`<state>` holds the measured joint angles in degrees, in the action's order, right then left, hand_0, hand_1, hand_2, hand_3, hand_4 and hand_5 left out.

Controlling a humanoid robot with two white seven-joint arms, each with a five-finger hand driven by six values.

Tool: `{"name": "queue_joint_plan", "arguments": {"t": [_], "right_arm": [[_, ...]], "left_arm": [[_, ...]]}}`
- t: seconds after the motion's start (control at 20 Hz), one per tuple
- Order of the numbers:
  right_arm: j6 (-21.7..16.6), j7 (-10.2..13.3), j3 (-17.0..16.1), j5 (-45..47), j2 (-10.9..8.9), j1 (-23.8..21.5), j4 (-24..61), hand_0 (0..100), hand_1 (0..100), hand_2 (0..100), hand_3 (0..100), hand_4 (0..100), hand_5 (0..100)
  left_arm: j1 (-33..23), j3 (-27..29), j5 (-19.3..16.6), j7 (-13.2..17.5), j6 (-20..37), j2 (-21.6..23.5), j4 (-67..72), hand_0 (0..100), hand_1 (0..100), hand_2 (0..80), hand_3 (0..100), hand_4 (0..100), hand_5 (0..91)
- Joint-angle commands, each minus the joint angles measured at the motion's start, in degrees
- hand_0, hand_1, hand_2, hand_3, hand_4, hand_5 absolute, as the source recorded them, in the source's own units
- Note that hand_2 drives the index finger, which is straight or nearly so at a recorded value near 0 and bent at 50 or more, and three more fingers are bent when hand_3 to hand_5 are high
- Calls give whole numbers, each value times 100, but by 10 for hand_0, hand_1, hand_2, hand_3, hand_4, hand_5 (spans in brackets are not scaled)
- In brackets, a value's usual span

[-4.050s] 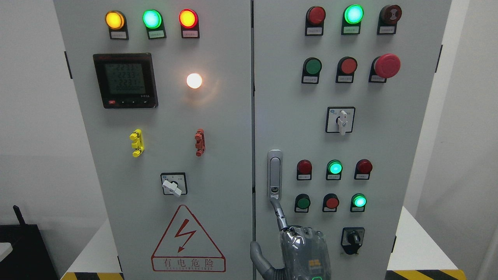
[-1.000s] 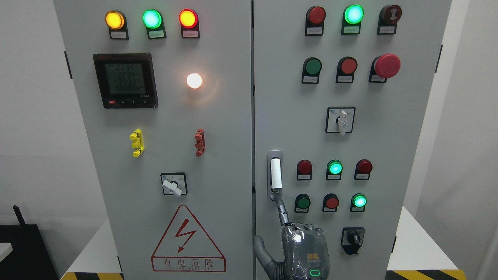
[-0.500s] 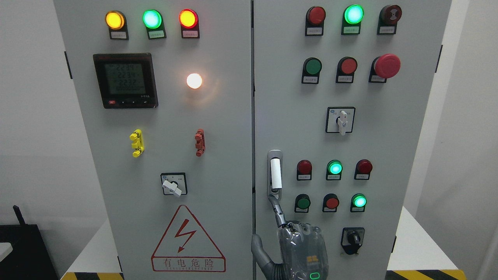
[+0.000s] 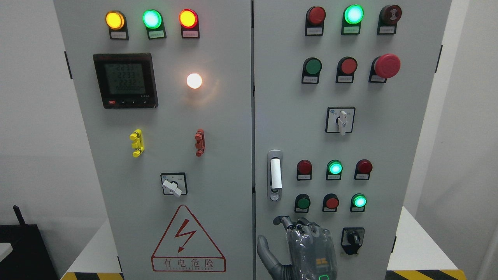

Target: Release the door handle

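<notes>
Since half a second ago, my right hand (image 4: 307, 249) has dropped away from the door handle (image 4: 275, 175); its index finger, which was stretched up to the handle's lower end, is now bent over at the knuckle and clear of it. I read the hand as curled and holding nothing: fingers (image 4: 286, 222) folded at the top of the palm, thumb (image 4: 264, 249) sticking out to the left. It sits below the handle, in front of the lower part of the right cabinet door (image 4: 389, 155). The handle is on that door's left edge, just beside the seam between the two doors, with its white lever standing out from the chrome housing. The green indicator lamp (image 4: 334, 168) to the handle's right is lit.
</notes>
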<state>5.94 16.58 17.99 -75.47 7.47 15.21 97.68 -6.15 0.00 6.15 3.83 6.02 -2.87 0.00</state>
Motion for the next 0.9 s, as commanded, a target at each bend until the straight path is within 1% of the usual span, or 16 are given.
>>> {"name": "queue_joint_plan", "arguments": {"t": [0.0,0.1,0.2,0.3,0.5,0.8,0.85], "right_arm": [[-5,-24,-164,-12,-44,34,137,310,0,952,1000,849,863],[4,-41,-147,-47,-44,69,181,304,0,967,1000,865,895],[12,-76,-147,-64,-35,140,199,295,0,1000,1000,887,952],[30,-129,-138,-73,-35,236,199,290,0,1000,1000,895,962],[83,-349,-129,-134,-18,377,199,283,0,1000,1000,908,963],[127,-349,-164,-240,-18,588,173,279,0,1000,1000,912,964],[135,-340,-173,-240,-18,588,164,279,18,1000,1000,913,964]], "left_arm": [[-1,-79,0,4,5,-3,114,120,389,0,0,0,0],[8,-79,0,4,5,-3,114,120,389,0,0,0,0],[-1,-79,0,4,5,-3,114,120,389,0,0,0,0],[-1,-79,0,4,5,-3,114,120,389,0,0,0,0],[-1,-79,0,4,5,-3,114,120,389,0,0,0,0],[-1,-79,0,4,5,-3,114,120,389,0,0,0,0],[-1,-79,0,4,5,-3,114,120,389,0,0,0,0]]}}
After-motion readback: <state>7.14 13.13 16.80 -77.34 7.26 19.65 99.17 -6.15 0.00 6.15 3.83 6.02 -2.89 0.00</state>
